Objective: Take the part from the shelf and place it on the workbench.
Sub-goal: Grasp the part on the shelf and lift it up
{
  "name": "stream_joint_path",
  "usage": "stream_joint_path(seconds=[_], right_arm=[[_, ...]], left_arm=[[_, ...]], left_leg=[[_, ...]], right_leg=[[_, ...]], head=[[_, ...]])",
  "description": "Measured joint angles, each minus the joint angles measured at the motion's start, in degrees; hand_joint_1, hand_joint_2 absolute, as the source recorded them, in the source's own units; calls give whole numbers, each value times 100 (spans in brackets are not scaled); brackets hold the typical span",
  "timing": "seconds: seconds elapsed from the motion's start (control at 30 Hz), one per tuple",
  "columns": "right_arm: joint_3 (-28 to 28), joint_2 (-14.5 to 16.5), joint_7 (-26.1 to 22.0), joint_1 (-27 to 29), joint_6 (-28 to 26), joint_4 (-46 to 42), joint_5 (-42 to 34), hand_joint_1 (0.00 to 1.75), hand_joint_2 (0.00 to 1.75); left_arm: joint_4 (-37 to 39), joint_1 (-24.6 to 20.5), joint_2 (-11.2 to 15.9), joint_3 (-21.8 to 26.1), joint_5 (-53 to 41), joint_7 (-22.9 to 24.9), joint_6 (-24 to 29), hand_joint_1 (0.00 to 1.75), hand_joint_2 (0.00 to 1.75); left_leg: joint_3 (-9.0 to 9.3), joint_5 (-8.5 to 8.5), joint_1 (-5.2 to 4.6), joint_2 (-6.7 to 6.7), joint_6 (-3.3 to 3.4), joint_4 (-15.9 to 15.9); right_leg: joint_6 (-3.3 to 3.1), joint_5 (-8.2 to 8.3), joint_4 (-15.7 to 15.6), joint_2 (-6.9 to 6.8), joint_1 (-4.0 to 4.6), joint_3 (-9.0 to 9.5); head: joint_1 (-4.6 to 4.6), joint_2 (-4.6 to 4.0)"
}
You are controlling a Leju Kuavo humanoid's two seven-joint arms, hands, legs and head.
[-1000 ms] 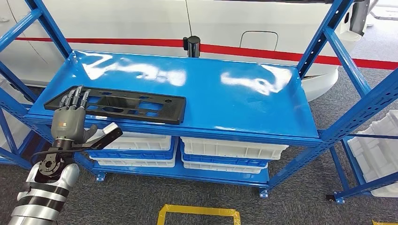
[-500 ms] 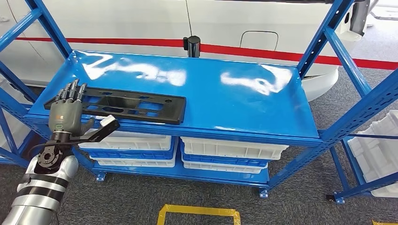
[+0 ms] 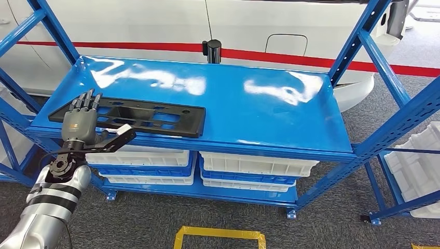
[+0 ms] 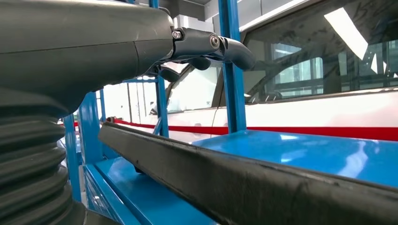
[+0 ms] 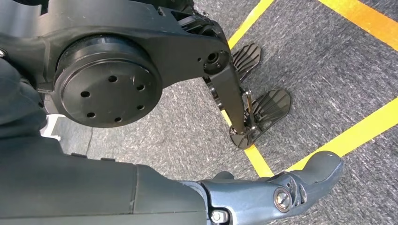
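1. Silver and grey, the left robot hand [image 3: 79, 124] sits at the shelf's [image 3: 270, 111] front left corner, fingers spread over the near end of the part [image 3: 136, 115] and thumb out below the front edge; nothing is gripped yet.
2. Doing this step well likely means closing the fingers from above and the thumb from beneath on the part's near rim, then lifting level, since a long flat panel held at one end may droop or swing.
3. Black and slotted, the part lies flat along the shelf's front left edge; in the left wrist view its rim [image 4: 244, 183] runs just under the fingers [image 4: 211, 44].
4. Whether the fingers touch the part is hard to tell.
5. Hanging low over the floor, the right robot hand [image 5: 263, 192] shows partly; I cannot tell how its fingers lie.
6. No workbench can be made out.
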Motion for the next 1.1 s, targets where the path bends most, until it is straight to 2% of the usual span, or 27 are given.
stream_joint_path(seconds=[0.4,0.7,0.83,0.87,1.0,1.1], right_arm=[[43,2,3,-22,30,0,35,0,0],[44,2,3,-29,56,2,38,0,0],[46,2,7,-29,58,5,38,0,0],[46,2,12,-29,58,6,39,0,0],[45,-1,53,-28,58,7,52,0,0],[45,-7,75,-27,58,7,55,0,0]], left_arm=[[217,-331,-253,-257,-174,-106,-48,0,175],[217,-412,-364,-413,-174,-144,-101,0,175],[233,-424,-398,-481,-141,-104,-234,175,175],[258,-437,-400,-489,-116,-60,-339,175,175],[475,-517,-402,-494,-4,122,-842,175,0],[637,-552,-402,-494,55,138,-950,175,0]], left_leg=[[0,0,-1,0,0,1],[-1,0,0,-1,0,1],[-1,0,-1,0,0,1],[-1,0,-1,0,0,1],[0,0,-1,-1,0,1],[0,1,-1,0,0,1]], right_leg=[[1,2,0,0,-1,3],[1,2,1,0,0,3],[1,2,1,0,0,3],[1,2,1,0,0,3],[1,2,1,0,0,4],[1,2,2,0,0,4]], head=[[1,0],[0,0],[0,0],[0,0],[-1,0],[0,0]])
